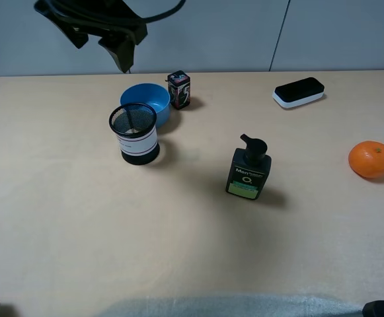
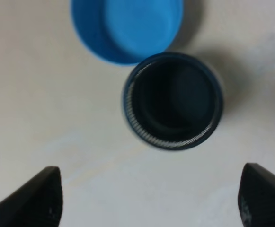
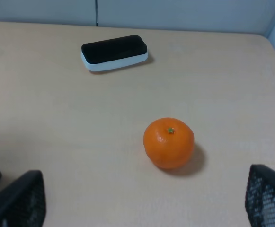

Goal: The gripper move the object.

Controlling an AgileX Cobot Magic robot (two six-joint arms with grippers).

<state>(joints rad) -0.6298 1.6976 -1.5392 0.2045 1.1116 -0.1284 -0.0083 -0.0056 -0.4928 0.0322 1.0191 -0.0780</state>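
1. Toward the far left of the table (image 1: 79, 218), the mesh pen cup (image 1: 134, 134) stands upright: black wire mesh above, a white band round the lower part, a black base. The left wrist view looks straight down its dark mouth (image 2: 172, 100); the picture is blurred, so the mesh pattern barely shows.
2. Just behind it sits a blue bowl (image 1: 149, 101), rim close against the cup; whether the two touch cannot be told. The bowl is cut off at the edge of the left wrist view (image 2: 128, 26).
3. Beyond the bowl stands a small dark carton (image 1: 179, 89); its printing is too small to read.
4. Above and behind the cup, clear of it, hangs the left gripper (image 1: 102, 41), its arm cropped by the frame's upper edge. The left wrist view shows only two black fingertips (image 2: 35, 201) in its corners, set wide apart with nothing between them.
5. Near the table's middle stands a dark pump bottle (image 1: 248, 170), well apart from the cup.
6. At the right lie a black-and-white board eraser (image 1: 299, 92) and an orange (image 1: 371, 159).
7. The right gripper (image 3: 142, 203) is held high, well back from the orange (image 3: 168, 142), its mesh-textured fingertips (image 3: 19, 201) spread and empty.
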